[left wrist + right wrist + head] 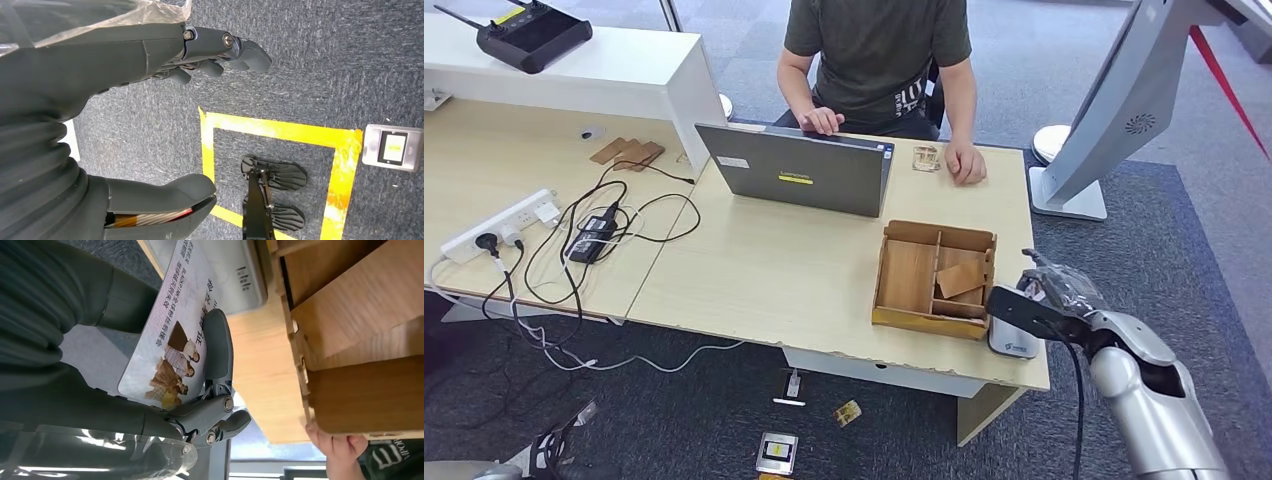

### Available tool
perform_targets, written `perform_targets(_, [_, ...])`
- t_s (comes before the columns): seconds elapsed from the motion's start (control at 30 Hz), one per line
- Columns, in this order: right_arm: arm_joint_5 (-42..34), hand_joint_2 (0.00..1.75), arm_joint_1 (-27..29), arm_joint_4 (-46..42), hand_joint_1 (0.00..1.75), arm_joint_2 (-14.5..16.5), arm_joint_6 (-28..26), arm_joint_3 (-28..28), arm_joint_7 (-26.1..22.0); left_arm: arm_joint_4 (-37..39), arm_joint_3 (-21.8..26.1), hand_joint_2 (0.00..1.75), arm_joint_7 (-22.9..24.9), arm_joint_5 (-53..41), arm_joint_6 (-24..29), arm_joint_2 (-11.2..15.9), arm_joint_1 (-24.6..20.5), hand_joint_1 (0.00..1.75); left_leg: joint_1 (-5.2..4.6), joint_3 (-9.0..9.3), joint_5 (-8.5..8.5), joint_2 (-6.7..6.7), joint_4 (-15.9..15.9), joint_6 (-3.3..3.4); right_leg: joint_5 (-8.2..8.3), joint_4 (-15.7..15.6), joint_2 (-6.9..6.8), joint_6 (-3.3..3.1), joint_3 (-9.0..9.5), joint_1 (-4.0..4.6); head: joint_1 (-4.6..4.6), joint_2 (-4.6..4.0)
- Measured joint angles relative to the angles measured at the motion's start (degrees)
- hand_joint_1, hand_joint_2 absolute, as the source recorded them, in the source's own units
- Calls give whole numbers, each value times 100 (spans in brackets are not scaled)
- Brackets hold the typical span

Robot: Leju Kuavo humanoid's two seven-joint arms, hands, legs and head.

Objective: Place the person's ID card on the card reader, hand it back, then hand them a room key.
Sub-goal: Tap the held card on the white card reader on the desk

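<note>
My right hand grips the ID card at the desk's front right corner. In the right wrist view the card shows a printed photo and text, with a finger lying across its face. Its far end overlaps the grey card reader, and I cannot tell whether they touch. The reader sits just right of the wooden box, which holds a wooden key card. My left hand hangs over the floor with its fingers apart, holding nothing.
A person sits behind an open laptop, one hand on the laptop, the other on the desk near a small item. A power strip and cables lie at the left. A kiosk base stands at the right. Small devices lie on the carpet.
</note>
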Motion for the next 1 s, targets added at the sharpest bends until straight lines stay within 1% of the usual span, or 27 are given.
perform_targets(0.43, [472,175,-24,313,175,228,-75,366,143,0,0,175,84,70,-12,-2,3,0,0,-3,0,-1,-1,0,-1,0,0,1,0,0,1,0])
perform_targets(1.0, [547,175,-65,561,175,286,4,520,233,0,0,175,161,94,-45,-3,-1,0,0,-2,0,0,-1,0,-1,0,0,1,-1,0,1,0])
